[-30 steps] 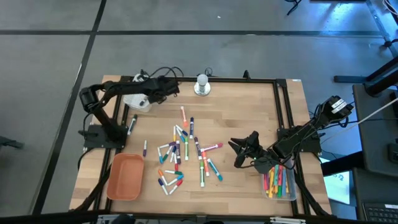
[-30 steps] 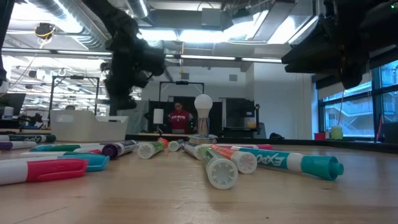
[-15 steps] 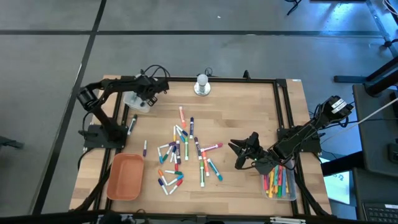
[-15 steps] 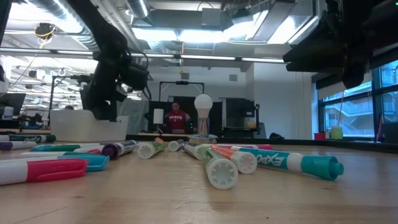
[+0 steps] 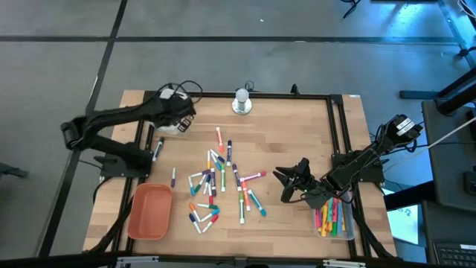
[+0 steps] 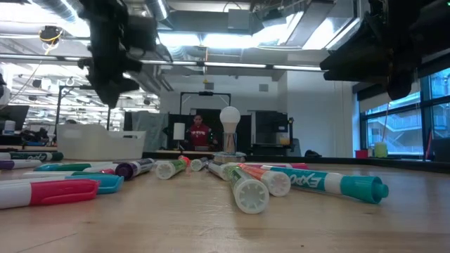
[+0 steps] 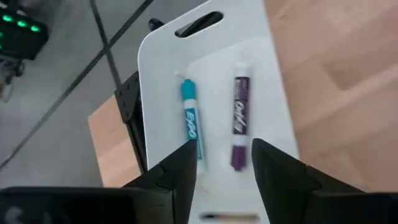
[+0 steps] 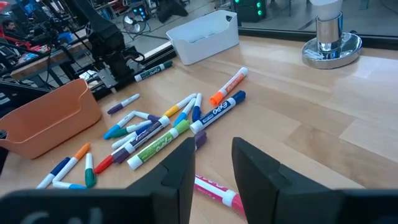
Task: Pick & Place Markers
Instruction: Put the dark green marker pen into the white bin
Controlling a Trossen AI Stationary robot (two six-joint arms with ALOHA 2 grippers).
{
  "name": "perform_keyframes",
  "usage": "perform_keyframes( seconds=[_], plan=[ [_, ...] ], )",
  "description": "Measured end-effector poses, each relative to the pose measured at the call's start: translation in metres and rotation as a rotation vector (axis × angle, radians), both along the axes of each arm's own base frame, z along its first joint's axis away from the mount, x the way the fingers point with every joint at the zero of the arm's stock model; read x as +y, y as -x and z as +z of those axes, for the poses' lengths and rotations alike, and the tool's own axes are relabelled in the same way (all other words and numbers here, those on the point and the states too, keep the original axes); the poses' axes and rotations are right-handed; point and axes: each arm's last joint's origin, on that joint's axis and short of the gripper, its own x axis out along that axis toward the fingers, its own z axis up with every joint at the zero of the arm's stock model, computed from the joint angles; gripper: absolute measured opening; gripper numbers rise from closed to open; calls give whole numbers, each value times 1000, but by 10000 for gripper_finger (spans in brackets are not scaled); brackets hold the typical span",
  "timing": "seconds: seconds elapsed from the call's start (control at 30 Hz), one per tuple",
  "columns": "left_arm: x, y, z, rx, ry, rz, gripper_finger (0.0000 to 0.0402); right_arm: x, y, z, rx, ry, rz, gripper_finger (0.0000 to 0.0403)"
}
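**Jaws standing apart over the white tray, both empty**

Jaws of the left gripper (image 7: pixel 221 168) are standing parted with nothing between them, hanging over the white tray (image 5: pixel 162 120) at the table's (image 5: pixel 297 126) far left corner. Inside it a teal marker (image 7: pixel 188 118) and a purple marker (image 7: pixel 239 121) are lying side by side, apart from each other. The right gripper (image 5: pixel 286 182) is waiting near the clear tray (image 5: pixel 333 221), its fingers also parted and holding nothing.

The drop looks finished, so the step in hand is probably retreating: rising straight clear of the tray wall before swinging toward the loose markers (image 5: pixel 216 179) heaped mid-table, then picking one lying apart from its neighbours.

Hard to judge: the tray's near end is being cut off behind the fingers (image 7: pixel 177 180) in the left wrist view, so further markers there may be going unseen. An orange tray (image 5: pixel 149 212) is sitting at the near left; its contents are looking bare from above.
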Motion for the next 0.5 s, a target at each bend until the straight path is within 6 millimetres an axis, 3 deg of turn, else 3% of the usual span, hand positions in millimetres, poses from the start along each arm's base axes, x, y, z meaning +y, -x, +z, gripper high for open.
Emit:
perform_keyframes(
  seconds=[0.27, 0.5],
  plan=[
    [-53, 9, 7, -1, 128, -42, 118, 3, 1, 2, -18, -12, 11, 107],
    [-84, 20, -28, 57, 227, -53, 119, 3, 1, 2, -23, -18, 12, 107]
  ],
)
